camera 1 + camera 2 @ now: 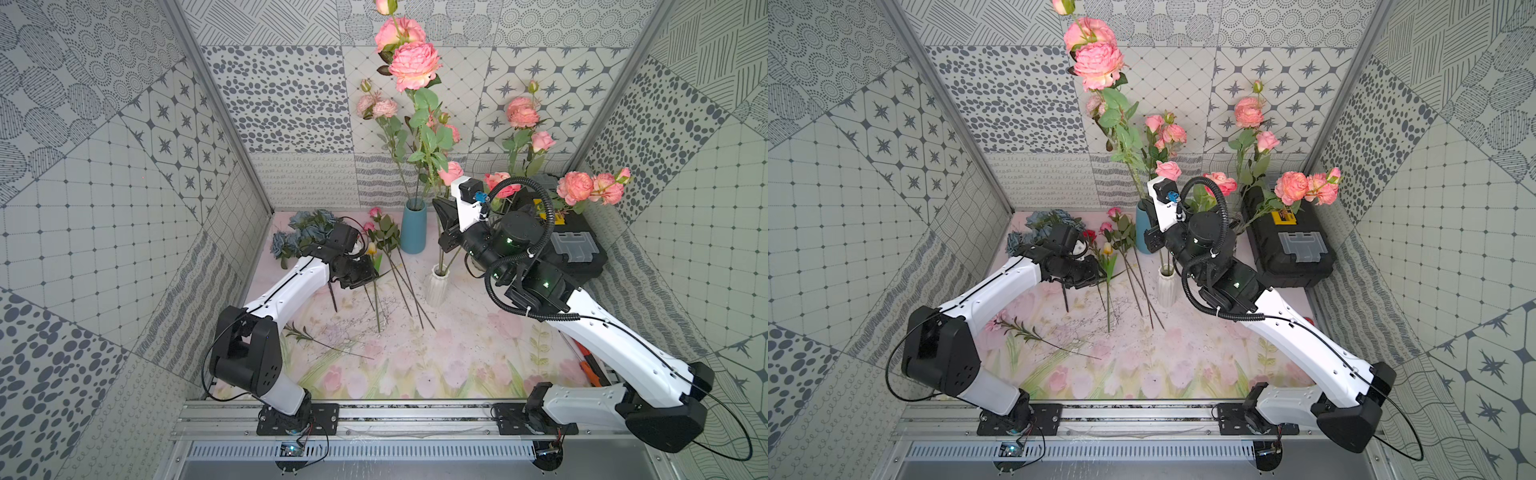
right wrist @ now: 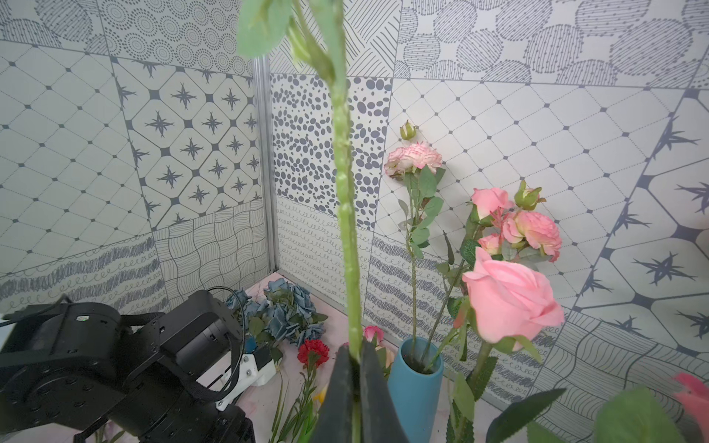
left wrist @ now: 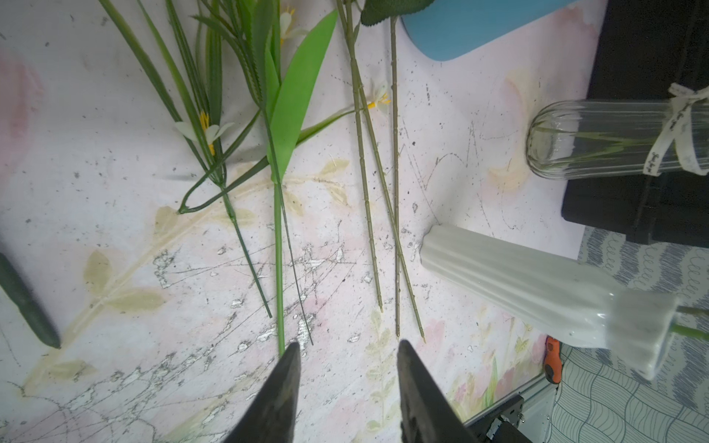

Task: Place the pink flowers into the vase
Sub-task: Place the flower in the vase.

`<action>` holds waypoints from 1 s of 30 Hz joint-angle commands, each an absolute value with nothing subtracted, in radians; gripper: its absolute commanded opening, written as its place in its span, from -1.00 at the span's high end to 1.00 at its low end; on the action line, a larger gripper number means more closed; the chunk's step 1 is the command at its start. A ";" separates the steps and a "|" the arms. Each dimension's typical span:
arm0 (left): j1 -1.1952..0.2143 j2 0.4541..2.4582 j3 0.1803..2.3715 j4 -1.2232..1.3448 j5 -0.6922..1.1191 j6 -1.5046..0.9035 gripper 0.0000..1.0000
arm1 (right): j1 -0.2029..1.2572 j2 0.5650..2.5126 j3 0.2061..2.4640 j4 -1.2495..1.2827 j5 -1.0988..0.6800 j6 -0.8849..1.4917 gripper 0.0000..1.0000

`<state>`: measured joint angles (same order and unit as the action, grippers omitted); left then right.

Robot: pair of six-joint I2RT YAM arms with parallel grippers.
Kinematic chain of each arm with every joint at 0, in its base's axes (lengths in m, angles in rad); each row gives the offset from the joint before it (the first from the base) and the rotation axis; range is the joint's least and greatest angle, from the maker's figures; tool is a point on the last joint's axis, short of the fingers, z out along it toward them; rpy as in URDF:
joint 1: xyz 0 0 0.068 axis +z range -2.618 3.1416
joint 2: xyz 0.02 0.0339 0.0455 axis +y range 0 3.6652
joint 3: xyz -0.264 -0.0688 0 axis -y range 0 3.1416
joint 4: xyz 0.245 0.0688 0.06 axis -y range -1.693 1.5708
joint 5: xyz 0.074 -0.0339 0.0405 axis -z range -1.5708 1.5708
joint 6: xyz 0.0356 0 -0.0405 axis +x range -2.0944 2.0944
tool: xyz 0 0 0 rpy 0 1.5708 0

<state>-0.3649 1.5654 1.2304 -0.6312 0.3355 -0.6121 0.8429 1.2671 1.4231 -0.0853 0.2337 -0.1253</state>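
My right gripper (image 2: 358, 353) is shut on the green stem (image 2: 347, 191) of a tall pink flower (image 1: 415, 64), holding it upright. In both top views its lower stem reaches into the white ribbed vase (image 1: 436, 286) below the gripper (image 1: 442, 212). The blue vase (image 1: 413, 228) beside it holds other pink flowers (image 1: 376, 106). More pink flowers (image 1: 376, 224) lie on the mat left of the blue vase, and a bunch (image 1: 582, 187) in the clear glass vase leans out over the black case. My left gripper (image 3: 347, 345) is open and empty, low over the mat at the ends of the lying stems (image 3: 395, 230).
Blue-grey flowers (image 1: 303, 232) and a red bloom (image 1: 1089, 235) lie at the back left, with a yellow tulip (image 1: 371, 248) near my left wrist. A black tool case (image 1: 573, 245) fills the right side. A clear glass vase (image 3: 598, 140) stands by it. A leafy sprig (image 1: 303, 334) lies on the mat's left.
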 commanded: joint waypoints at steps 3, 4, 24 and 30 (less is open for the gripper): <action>-0.370 1.573 1.244 -0.596 0.350 -0.607 0.17 | 0.848 1.309 1.408 0.004 0.241 -0.196 1.00; -0.371 1.573 1.243 -0.596 0.348 -0.607 0.18 | 0.848 1.314 1.406 0.003 0.240 -0.199 1.00; -0.371 1.588 1.260 -0.621 0.333 -0.599 0.19 | 0.848 1.292 1.160 0.190 0.206 -0.228 1.00; -0.373 1.575 1.247 -0.596 0.333 -0.614 0.19 | 0.841 1.284 1.094 0.239 0.205 -0.233 1.00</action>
